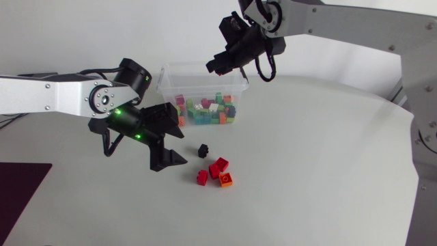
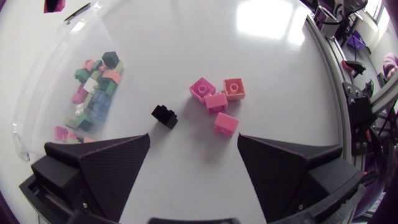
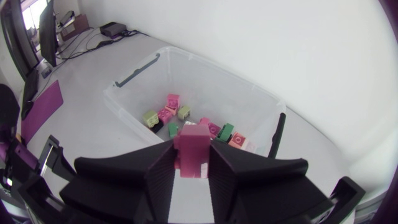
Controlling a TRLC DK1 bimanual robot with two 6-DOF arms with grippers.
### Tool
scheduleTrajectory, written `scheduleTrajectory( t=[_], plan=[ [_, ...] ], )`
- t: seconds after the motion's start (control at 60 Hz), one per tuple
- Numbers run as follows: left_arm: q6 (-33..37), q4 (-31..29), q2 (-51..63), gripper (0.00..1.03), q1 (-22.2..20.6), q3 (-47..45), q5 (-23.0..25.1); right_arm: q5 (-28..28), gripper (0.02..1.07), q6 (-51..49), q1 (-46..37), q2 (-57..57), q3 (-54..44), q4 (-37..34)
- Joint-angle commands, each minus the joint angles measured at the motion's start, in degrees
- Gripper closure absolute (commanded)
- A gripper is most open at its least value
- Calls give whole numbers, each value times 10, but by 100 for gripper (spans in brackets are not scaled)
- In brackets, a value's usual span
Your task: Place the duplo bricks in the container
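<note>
Hovering in the upper middle of the head view, the right hand (image 1: 222, 63) hung over the clear container (image 1: 164, 82), its fingers pinching a pinkish brick (image 3: 193, 149) from two sides. Seen from its own wrist camera, that brick sat above the open box and the mixed pile of small bricks (image 3: 186, 121) already lying on its floor. The step in hand looked like the drop: the brick was carried and lined up but not yet let go. The next move seemed to call only for parting those fingers, perhaps after lowering a little, so the brick would fall inside the walls rather than glance off the rim. The left hand (image 1: 179, 143), at centre left of the head view, was spread wide and empty, low over the white surface (image 1: 328, 150) and just in front of the container. Ahead of it lay the loose pieces, just below the middle of the frame. A black brick (image 1: 203, 149) was nearest, and beyond it three red bricks (image 1: 218, 167) and an orange brick (image 1: 226, 180) lay clustered, some touching. With five left out, the job appeared well short of done. The left hand would likely need to settle around the black brick, standing apart from the rest, before closing.
</note>
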Motion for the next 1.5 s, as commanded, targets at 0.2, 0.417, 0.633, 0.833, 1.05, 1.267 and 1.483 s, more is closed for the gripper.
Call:
scheduleTrajectory(
  t=[0.2, 0.417, 0.633, 0.833, 1.05, 1.267, 1.483],
  plan=[
    [27, 0, 13, 6, -9, -31, -2, -6, 87, 14, -11, 31, 24, 34],
    [27, 1, 13, 6, -11, -38, -4, -6, 87, 20, -9, 41, 32, 60],
    [28, 1, 13, 6, -14, -47, -5, -2, 87, 22, -4, 58, 45, 87],
    [32, 1, 10, 6, -14, -49, -6, 0, 65, 28, -7, 68, 69, 88],
    [37, 1, 17, 6, -30, -50, -9, 7, 6, 28, -7, 48, 58, 77],
    [42, 1, 34, 6, -48, -46, -18, 1, 6, 26, -24, -29, -12, 71],
    [70, 4, 71, 6, -61, -32, -21, -28, 6, 2, -53, -133, -154, 82]
  ],
)
